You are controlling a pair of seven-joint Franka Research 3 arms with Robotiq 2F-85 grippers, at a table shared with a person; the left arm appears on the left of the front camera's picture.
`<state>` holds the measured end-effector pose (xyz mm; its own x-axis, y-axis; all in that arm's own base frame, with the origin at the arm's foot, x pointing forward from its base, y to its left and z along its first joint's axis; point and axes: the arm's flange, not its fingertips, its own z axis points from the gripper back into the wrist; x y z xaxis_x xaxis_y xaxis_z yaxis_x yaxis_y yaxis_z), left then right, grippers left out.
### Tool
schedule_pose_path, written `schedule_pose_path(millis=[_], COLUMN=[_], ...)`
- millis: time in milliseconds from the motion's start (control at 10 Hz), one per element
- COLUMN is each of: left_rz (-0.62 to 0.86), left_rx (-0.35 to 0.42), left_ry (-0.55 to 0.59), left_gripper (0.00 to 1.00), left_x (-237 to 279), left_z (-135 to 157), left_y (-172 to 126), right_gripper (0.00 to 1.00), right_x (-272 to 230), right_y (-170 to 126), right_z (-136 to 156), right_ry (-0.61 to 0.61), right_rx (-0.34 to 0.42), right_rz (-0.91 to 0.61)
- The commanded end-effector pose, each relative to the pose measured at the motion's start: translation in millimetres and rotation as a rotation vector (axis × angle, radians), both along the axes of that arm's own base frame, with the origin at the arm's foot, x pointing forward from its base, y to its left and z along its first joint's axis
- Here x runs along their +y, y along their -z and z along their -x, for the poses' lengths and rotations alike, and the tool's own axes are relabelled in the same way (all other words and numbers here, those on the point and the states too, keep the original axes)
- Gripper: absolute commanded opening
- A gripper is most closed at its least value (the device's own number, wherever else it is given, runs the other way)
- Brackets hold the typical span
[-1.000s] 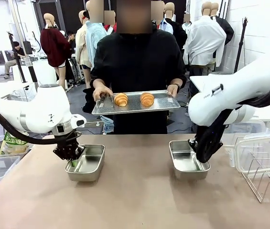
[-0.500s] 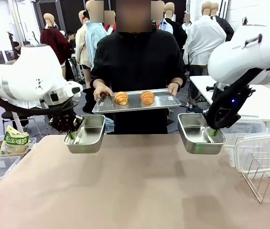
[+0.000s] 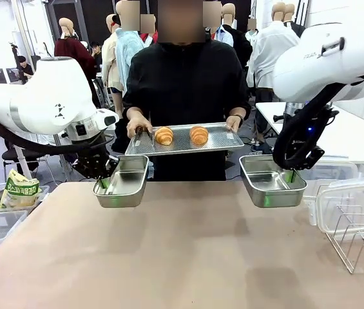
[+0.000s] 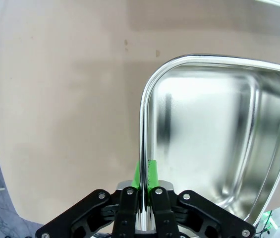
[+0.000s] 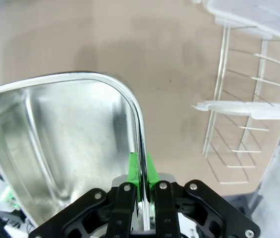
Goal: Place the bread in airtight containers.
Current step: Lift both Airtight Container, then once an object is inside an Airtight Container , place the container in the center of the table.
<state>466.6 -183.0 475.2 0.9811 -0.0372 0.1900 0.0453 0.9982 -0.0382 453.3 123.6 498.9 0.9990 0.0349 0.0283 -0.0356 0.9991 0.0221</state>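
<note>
Jaws of left gripper (image 3: 102, 182) and right gripper (image 3: 289, 175) clamp left tin (image 3: 124, 183), right tin (image 3: 268, 183); croissants (image 3: 163, 134) lie between, higher, on tray (image 3: 223, 138).

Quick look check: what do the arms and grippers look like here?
Both the left arm and right arm are glossy white rounded shells with small dark markings and black cabling. The left gripper and right gripper have black linkage fingers, silver screw heads, bright green pads.
</note>
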Motion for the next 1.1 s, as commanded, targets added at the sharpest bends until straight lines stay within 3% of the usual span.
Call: schedule_pose_path(millis=[0, 200, 300, 1000], left_rz=[0.003, 0.008, -0.003, -0.003], left_rx=[0.013, 0.007, 0.011, 0.011], left_ry=[-0.032, -0.01, -0.002, -0.002], left_gripper=[0.0, 0.0, 0.0, 0.0], left_x=[-0.9, 1.3, 0.9, 0.9], left_z=[0.2, 5.1, 0.1, 0.1], left_y=[-7.1, -11.9, 1.7, 1.7], right_gripper=[0.0, 0.0, 0.0, 0.0], right_x=[4.8, 5.7, 4.2, 4.2], right_y=[-6.1, -1.4, 0.8, 0.8], right_z=[-9.1, -12.5, -4.5, -4.5], right_ry=[0.047, 0.036, 0.026, 0.026], right_rx=[-0.004, -0.081, -0.008, -0.008], right_rz=[0.066, 0.005, 0.044, 0.044])
